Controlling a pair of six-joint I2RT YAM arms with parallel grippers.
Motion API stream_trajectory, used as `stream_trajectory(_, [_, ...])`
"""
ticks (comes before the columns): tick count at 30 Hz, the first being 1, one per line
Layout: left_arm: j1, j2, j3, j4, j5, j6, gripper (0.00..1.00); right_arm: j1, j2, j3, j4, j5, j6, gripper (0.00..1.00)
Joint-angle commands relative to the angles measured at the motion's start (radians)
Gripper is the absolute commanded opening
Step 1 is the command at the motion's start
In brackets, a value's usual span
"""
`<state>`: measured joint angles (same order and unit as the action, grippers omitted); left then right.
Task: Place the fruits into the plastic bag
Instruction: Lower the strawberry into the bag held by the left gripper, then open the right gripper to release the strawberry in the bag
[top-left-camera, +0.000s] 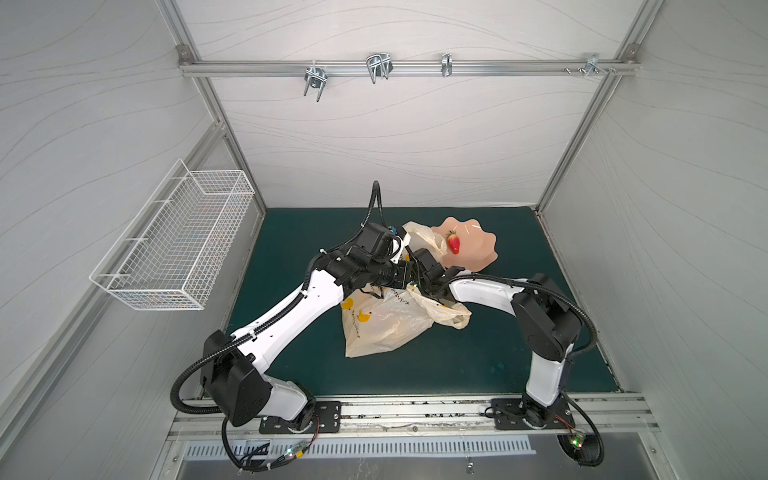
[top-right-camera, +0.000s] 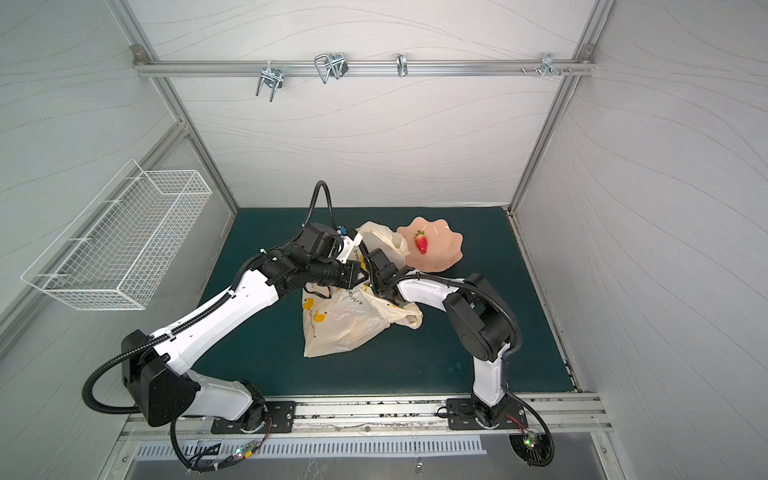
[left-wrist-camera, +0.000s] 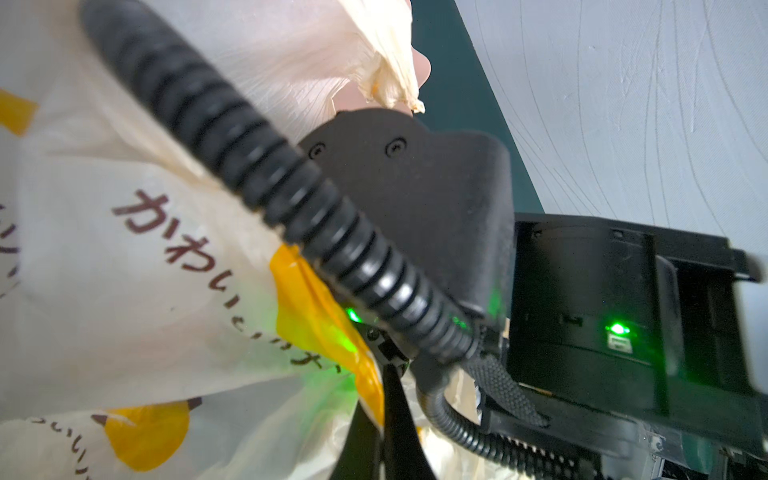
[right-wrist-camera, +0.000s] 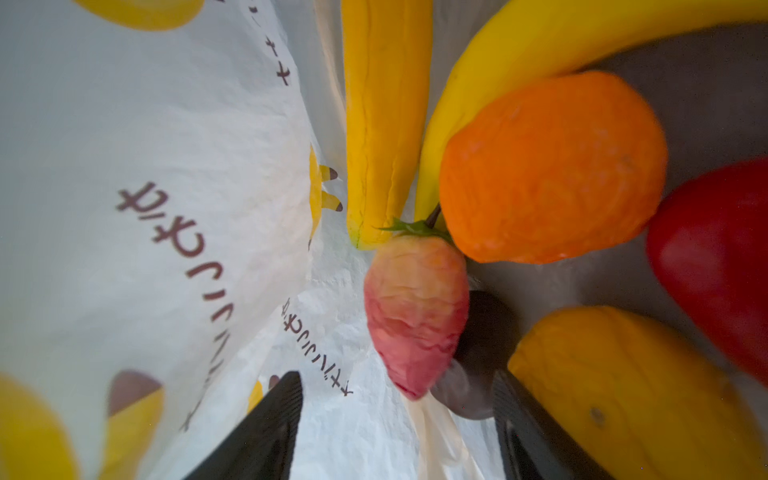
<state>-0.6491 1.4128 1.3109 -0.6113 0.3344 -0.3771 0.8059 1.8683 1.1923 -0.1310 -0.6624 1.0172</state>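
Nearest the front rail, a matte dark-green table (top-left-camera: 490, 365) carries the plastic bag (top-left-camera: 382, 328). It is thin, crinkly and cream, printed with yellow bananas, and its long axis runs near to far. The left pincer (left-wrist-camera: 390, 399) is clamped on its film. Inside the bag, the right pincer (right-wrist-camera: 395, 378) stands wide and grips nothing. A wrinkled pale strawberry (right-wrist-camera: 415, 311) lies just beyond it, green top toward a smooth banana (right-wrist-camera: 540, 37) and a dimpled orange ball (right-wrist-camera: 548, 166). Farther back, a wavy pink dish (top-left-camera: 478, 257) holds a glossy red strawberry (top-left-camera: 454, 244), tip pointing frontward. White wavy-grained walls enclose the table, and a wire basket (top-left-camera: 174, 249) hangs on the left.
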Motion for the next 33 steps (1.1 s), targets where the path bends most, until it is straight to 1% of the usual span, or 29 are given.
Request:
stream_trajectory(1, [-0.001, -0.017, 0.024, 0.025, -0.003, 0.006, 0.00, 0.006, -0.007, 0.021, -0.032, 0.005, -0.019, 0.80])
stream_trajectory(4, [-0.001, -0.020, 0.024, 0.025, -0.004, 0.006, 0.00, 0.007, -0.023, 0.020, -0.042, 0.015, -0.037, 0.90])
stream_trajectory(7, [-0.001, -0.021, 0.022, 0.022, -0.005, 0.006, 0.00, 0.007, -0.041, 0.021, -0.061, 0.025, -0.063, 0.96])
stream_trajectory(14, [0.000, -0.034, 0.006, 0.025, -0.016, 0.000, 0.00, -0.014, -0.084, 0.005, -0.068, 0.026, -0.080, 0.99])
stream_trajectory(23, [0.000, -0.055, -0.008, 0.019, -0.037, -0.003, 0.00, -0.056, -0.175, -0.026, -0.121, 0.056, -0.110, 0.99])
stream_trajectory(33, [-0.001, -0.058, -0.018, 0.018, -0.044, -0.013, 0.00, -0.119, -0.286, -0.115, -0.139, 0.078, -0.112, 0.99])
